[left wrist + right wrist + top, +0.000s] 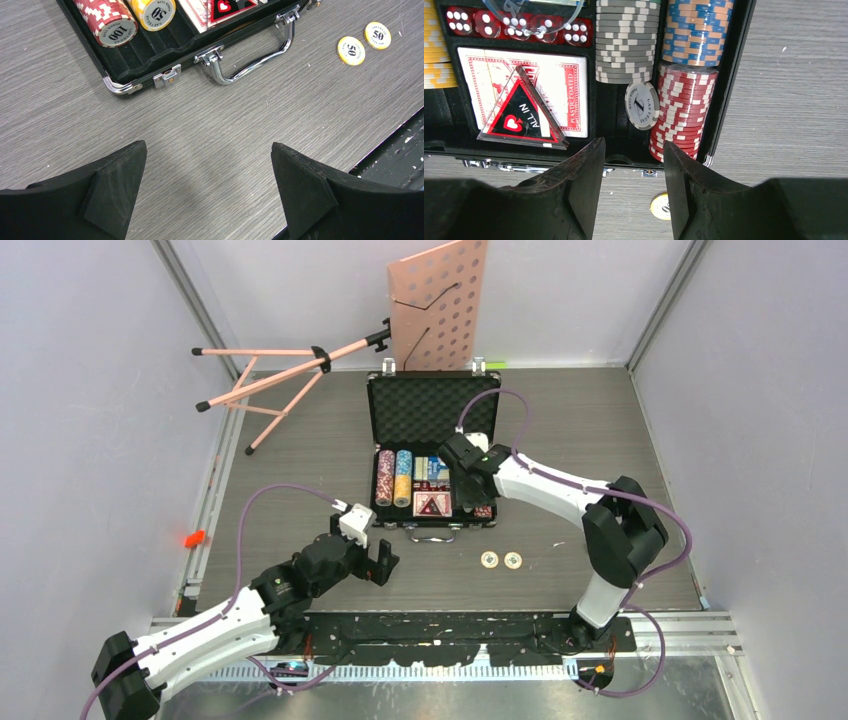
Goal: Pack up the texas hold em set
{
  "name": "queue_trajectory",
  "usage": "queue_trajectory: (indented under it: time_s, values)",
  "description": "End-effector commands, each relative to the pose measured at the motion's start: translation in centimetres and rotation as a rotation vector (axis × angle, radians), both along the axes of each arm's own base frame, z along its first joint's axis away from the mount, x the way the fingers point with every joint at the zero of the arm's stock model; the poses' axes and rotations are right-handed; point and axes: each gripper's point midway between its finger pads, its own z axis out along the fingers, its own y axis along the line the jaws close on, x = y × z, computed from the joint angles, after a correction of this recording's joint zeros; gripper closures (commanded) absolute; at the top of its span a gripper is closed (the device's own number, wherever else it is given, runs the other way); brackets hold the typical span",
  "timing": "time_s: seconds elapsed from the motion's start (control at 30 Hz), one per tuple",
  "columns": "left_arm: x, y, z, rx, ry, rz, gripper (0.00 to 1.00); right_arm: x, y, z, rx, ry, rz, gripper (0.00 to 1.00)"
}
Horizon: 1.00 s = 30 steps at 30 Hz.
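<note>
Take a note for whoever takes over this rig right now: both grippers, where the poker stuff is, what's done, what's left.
Left gripper: open, empty, over the table in front of the briefcase.
Right gripper: open, empty, over the case's right chip rows.
Done: chip stacks, card deck and red dice lie in the open case.
Left: two yellow 50 chips on the table in front of the case; one grey chip sits askew among the stacks; case not shut.

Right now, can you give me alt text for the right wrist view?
Open right fingers hover over the near edge of the briefcase, with a loose grey chip ahead beside the red chip row; an ALL IN triangle lies on the card deck.
</note>
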Motion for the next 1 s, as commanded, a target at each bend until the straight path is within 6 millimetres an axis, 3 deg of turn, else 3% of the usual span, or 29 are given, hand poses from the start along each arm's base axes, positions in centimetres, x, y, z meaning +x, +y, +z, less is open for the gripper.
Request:
queue_trajectory:
  time_s: [0.0, 0.57, 0.97]
  values:
    - [0.5, -0.7, 1.8, -0.045, -0.05, -0.01, 0.01, 0.7, 1.0, 1.0, 0.087, -0.023, -0.038, 0.48]
    - [0.5, -0.7, 1.8, -0.042, -0.05, -0.007, 0.01, 1.8, 0.5, -1.4, 0.057, 0.005, -0.069, 0.49]
    - [0.5, -0.7, 1.8, -0.042, -0.051, -0.009, 0.01, 2.1, 2.5, -1.1, 0.158, 0.008, -0.042, 0.51]
